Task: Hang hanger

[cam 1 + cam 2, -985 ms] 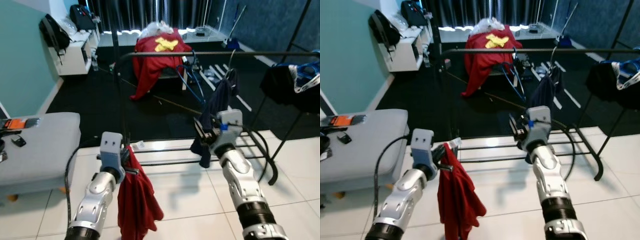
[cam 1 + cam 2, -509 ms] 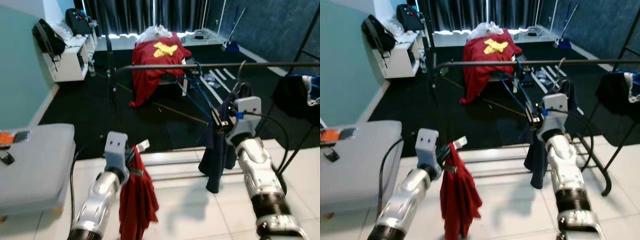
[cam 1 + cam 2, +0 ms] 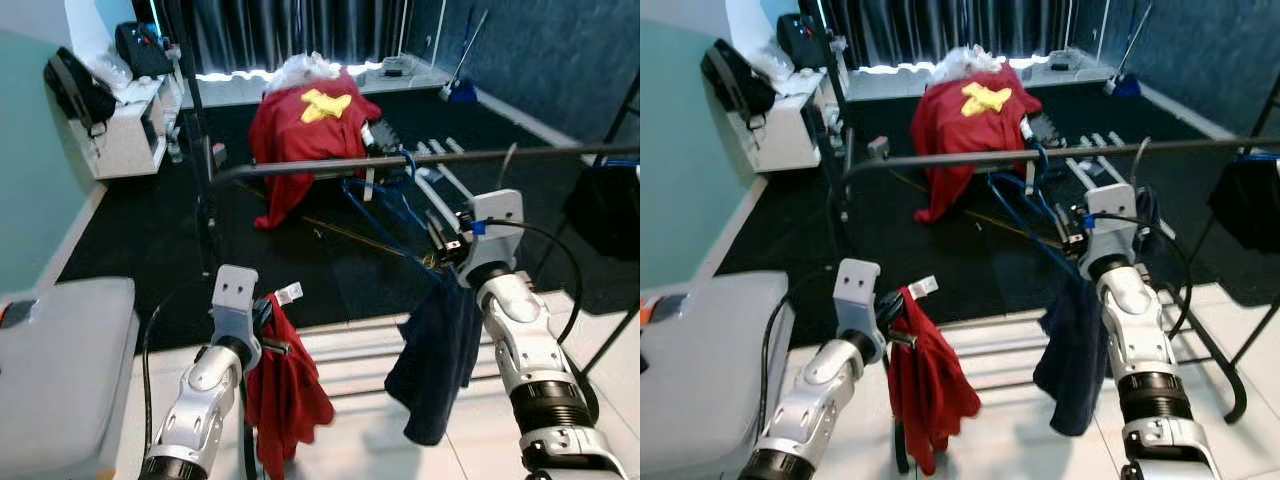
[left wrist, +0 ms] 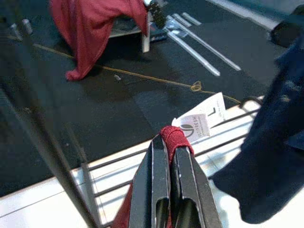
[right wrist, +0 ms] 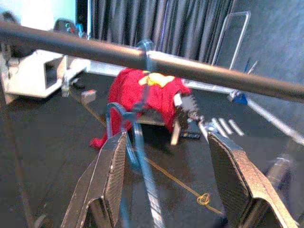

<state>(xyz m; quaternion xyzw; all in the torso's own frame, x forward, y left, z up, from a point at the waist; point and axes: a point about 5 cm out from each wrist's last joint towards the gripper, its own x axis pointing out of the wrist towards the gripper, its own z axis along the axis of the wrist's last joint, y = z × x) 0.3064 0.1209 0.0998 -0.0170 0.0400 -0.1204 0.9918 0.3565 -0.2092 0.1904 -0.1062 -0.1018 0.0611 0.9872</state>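
Now, left gripper: clenched on soft red cloth.
Right gripper: released, below round black rail.
Navy garment: limp.

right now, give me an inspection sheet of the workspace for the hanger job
surface: white tile floor in front, black carpet beyond.
job's things: black rail running across at arm height; blue hanger already hooked on it; navy garment hanging by the right arm; red garment with a white tag.
clutter: red cloth with a yellow patch draped over furniture behind the rail; black bag on a white shelf.
grippers: left hand shut on the red garment; right hand open, just below the rail.
cables: black cable looping off the right wrist.
surroundings: grey bench at left, dark curtains behind.
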